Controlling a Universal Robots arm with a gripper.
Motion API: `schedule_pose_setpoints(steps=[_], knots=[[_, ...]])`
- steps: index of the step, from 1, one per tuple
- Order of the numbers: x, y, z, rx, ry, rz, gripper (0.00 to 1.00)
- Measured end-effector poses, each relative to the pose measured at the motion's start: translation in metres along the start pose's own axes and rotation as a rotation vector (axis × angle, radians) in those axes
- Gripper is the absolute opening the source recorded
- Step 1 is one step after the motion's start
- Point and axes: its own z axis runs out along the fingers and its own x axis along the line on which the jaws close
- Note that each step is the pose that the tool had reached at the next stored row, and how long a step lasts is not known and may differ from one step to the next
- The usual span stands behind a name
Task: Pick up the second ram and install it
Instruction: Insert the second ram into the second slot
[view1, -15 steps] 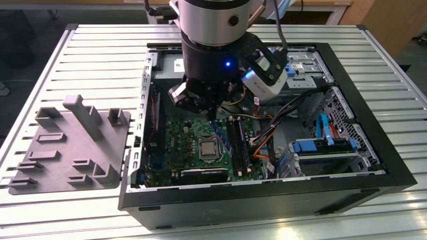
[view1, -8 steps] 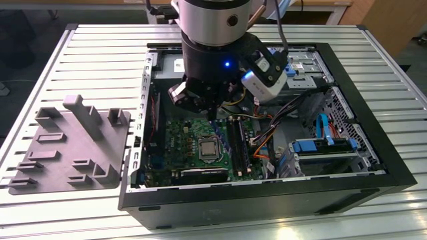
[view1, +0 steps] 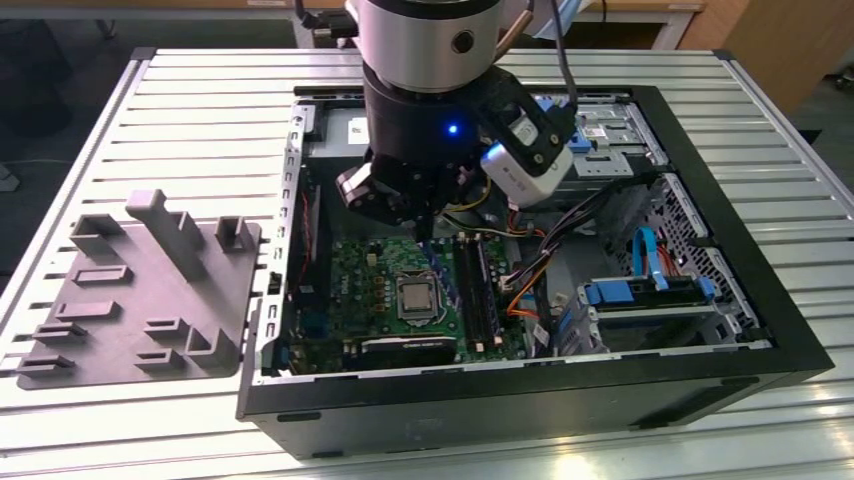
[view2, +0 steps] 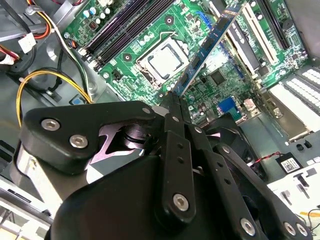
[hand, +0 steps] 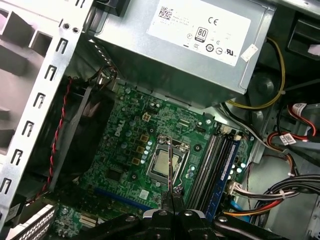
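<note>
My gripper (view1: 422, 225) is inside the open computer case, above the green motherboard (view1: 354, 285). It is shut on the second ram (view2: 210, 45), a thin blue stick that reaches out from the fingertips over the silver processor (view2: 164, 60). The first wrist view shows the ram (hand: 170, 165) edge-on, over the processor (hand: 162, 162) and beside the long black memory slots (hand: 210, 160). Another blue stick (hand: 226, 165) stands in the slot farthest from the processor. The slots (view1: 478, 290) lie to the exterior view's right of the gripper.
The metal power supply (hand: 200, 45) sits at the back of the case. Bundled cables (view1: 534, 265) and a drive cage (view1: 654, 300) crowd the exterior view's right. A grey plastic fixture (view1: 147, 290) rests on the slatted table to the left. The case's black front wall (view1: 534, 400) stands close.
</note>
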Motion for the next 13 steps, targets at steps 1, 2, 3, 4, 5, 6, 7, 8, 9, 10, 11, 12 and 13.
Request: schedule_pose_setpoints(steps=[1,2,3,4,5,6,7,8,9,10,11,12,13], knots=[[0.0000,0.0000,0.0000,0.0001,-0.0001,0.003,0.11],[0.0000,0.0000,0.0000,0.0002,-0.0002,0.006,0.11],[0.0000,0.0000,-0.0001,0.0003,-0.0001,0.007,0.11],[0.0000,0.0000,-0.0001,0.0003,-0.0002,0.007,0.11],[0.0000,0.0000,0.0000,0.0003,-0.0002,0.007,0.11],[0.0000,0.0000,0.0000,0.0003,-0.0002,0.007,0.11],[0.0000,0.0000,-0.0001,0.0003,-0.0002,0.007,0.11],[0.0000,0.0000,-0.0001,0.0003,-0.0002,0.007,0.11],[0.0000,0.0000,-0.0001,0.0003,-0.0002,0.008,0.11],[0.0000,0.0000,0.0000,0.0003,-0.0002,0.008,0.11],[0.0000,0.0000,0.0000,0.0003,-0.0003,0.008,0.11],[0.0000,0.0000,-0.0001,0.0004,-0.0003,0.010,0.11],[0.0000,0.0000,0.0000,0.0004,-0.0005,0.013,0.11]])
